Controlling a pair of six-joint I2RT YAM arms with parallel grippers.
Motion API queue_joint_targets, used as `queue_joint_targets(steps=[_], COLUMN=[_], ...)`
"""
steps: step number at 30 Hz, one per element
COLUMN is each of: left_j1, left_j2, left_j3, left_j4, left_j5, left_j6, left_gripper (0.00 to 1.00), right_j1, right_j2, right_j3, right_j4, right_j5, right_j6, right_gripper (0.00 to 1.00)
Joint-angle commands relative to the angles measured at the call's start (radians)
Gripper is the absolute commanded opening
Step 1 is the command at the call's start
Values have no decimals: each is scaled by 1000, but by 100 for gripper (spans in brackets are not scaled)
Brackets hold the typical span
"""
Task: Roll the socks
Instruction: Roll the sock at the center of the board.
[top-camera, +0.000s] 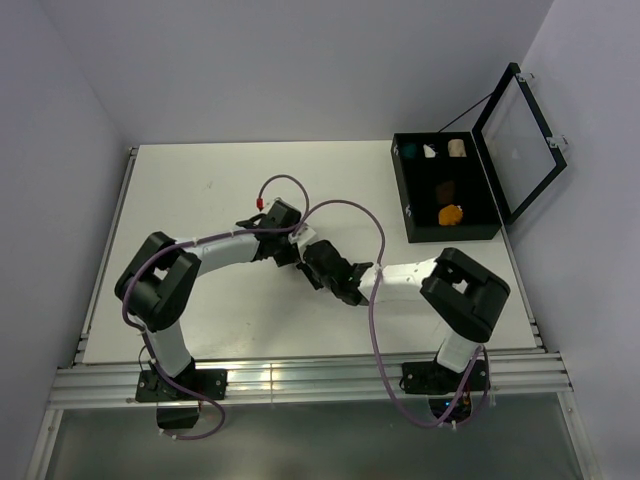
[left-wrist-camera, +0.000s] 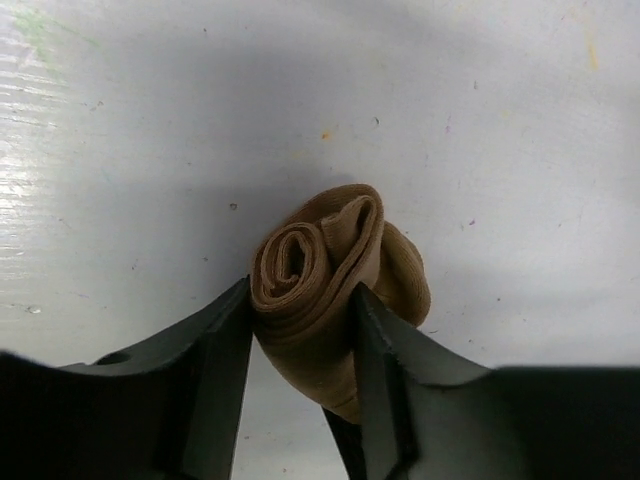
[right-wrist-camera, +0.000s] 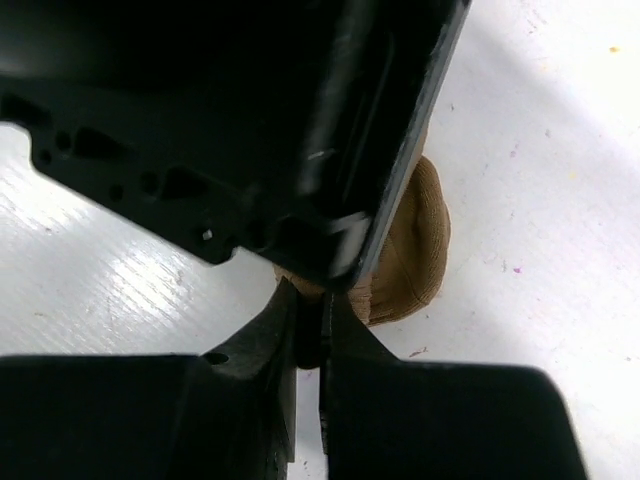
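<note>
Mid-tabletop (top-camera: 200, 200), the tan sock (left-wrist-camera: 330, 270) is wound into a spiral, gripped across by the left claw (left-wrist-camera: 300, 290). The right claw (right-wrist-camera: 309, 300) is pinched nearly shut at its edge, and any fabric inside is hidden. Far right, the brown sock (top-camera: 446, 188) and orange sock (top-camera: 451, 214) sit in the black box (top-camera: 405, 190), too small to judge rolled.

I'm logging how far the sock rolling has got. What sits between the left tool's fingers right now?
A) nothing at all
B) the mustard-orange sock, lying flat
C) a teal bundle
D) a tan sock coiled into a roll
D: in the left wrist view, the left tool has a finger against each side of the tan sock, whose end shows a spiral coil.
</note>
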Motion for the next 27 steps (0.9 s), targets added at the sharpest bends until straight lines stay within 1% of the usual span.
queue_joint_targets(steps=[1, 2, 4, 5, 7, 8, 9, 11, 12, 16, 22, 27], left_j1=[-9, -9, -9, -9, -9, -9, -8, -6, -8, -8, -8, -8], left_j2=[-40, -51, -74, -100, -141, -157, -170, -200, -209, -233, -192, -171], left_j3=[-34, -40, -49, -61, -86, -94, -103, -123, -131, -164, -163, -175], left_j4=[-29, -24, -16, 0, 14, 26, 31, 40, 48, 71, 91, 97], left_j5=[-18, -25, -47, -55, -82, -93, -111, -128, -133, -142, -111, -113], left_j6=[14, 11, 6, 3, -15, -22, -34, -45, -52, -71, -72, -81], left_gripper=[52, 59, 65, 69, 74, 74, 75, 74, 74, 74, 72, 70], right_j1=[-44, -63, -133, -155, -222, -239, -273, -299, -311, -367, -427, -453], right_j2=[-8, -14, -25, -28, -18, -12, 4, 32, 61, 139, 232, 270], right_j3=[-20, -29, -32, -27, -20, -14, -8, 20, 28, 60, 83, 95], right_j4=[0, -2, -9, -14, -26, -26, -32, -41, -40, -23, 32, 17], right_j5=[-201, -296, -375, -472, -566, -608, -692, -761, -839, -990, -1119, -1124], right_j6=[81, 96, 142, 157, 197, 210, 233, 257, 282, 357, 455, 474], right_gripper=[0, 0, 0, 0, 0, 0, 0, 0, 0, 0, 0, 0])
